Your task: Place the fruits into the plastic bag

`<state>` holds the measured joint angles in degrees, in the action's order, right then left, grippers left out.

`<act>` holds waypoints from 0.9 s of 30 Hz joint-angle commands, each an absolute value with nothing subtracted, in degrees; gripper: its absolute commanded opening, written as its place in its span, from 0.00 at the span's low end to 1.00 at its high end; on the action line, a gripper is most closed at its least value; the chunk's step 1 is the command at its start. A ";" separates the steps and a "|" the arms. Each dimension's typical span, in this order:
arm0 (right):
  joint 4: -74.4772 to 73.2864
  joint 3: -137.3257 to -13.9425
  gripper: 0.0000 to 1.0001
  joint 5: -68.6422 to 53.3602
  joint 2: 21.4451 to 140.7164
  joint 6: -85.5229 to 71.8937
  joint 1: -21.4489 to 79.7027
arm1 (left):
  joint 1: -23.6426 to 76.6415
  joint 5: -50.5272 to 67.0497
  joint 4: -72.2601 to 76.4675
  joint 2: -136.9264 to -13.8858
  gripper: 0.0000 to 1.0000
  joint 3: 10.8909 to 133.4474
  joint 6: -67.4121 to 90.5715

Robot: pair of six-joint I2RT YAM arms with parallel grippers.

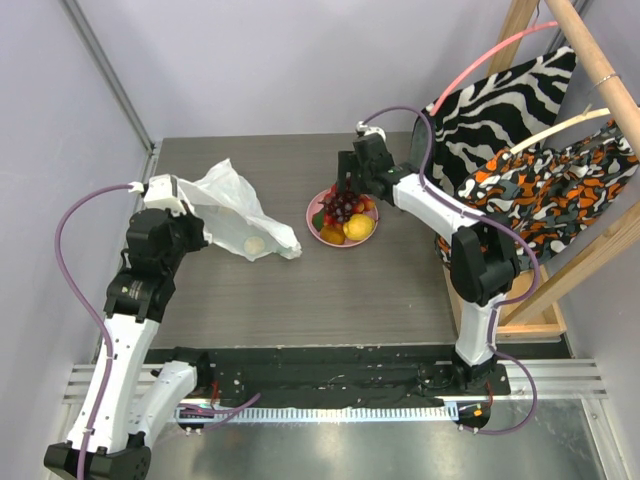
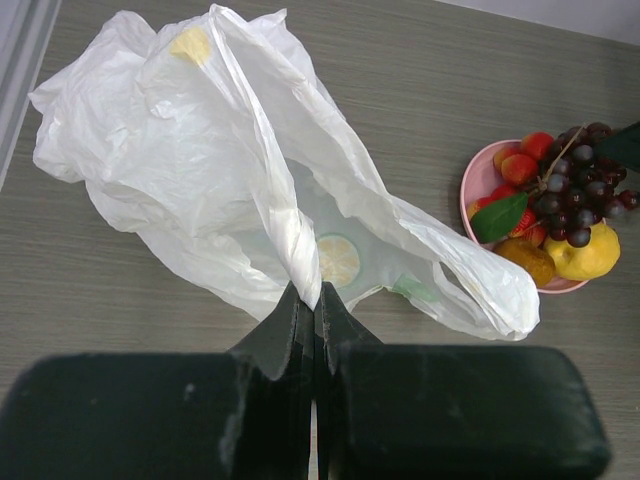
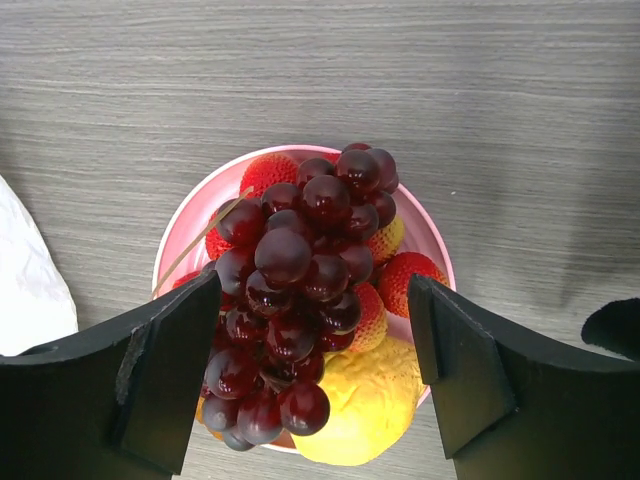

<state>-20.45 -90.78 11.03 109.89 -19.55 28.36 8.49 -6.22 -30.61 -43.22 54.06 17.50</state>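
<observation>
Translucent plastic bag [image 2: 200,150], clamped in left pincer [image 2: 313,297] (lifted, likely to stay open); right pincer [image 3: 315,288], jaws apart, straddles grape bunch [image 3: 300,205].

Robot lab cell, plain walls [image 1: 300,60], table-mounted arms [image 1: 130,290]

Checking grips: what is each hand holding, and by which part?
Left hand pinches the bag by a bunched strip of its plastic. Right hand is open over the grapes, holding nothing.
</observation>
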 commanded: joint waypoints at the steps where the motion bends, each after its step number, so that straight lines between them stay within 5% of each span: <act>1: -19.60 -94.22 0.83 10.11 110.21 -19.95 28.39 | 8.17 -6.33 -28.04 -42.71 0.00 53.70 16.79; 27: -20.13 -94.75 0.77 8.44 115.49 -21.88 28.39 | 8.17 -5.45 -27.95 -42.63 0.00 53.44 16.79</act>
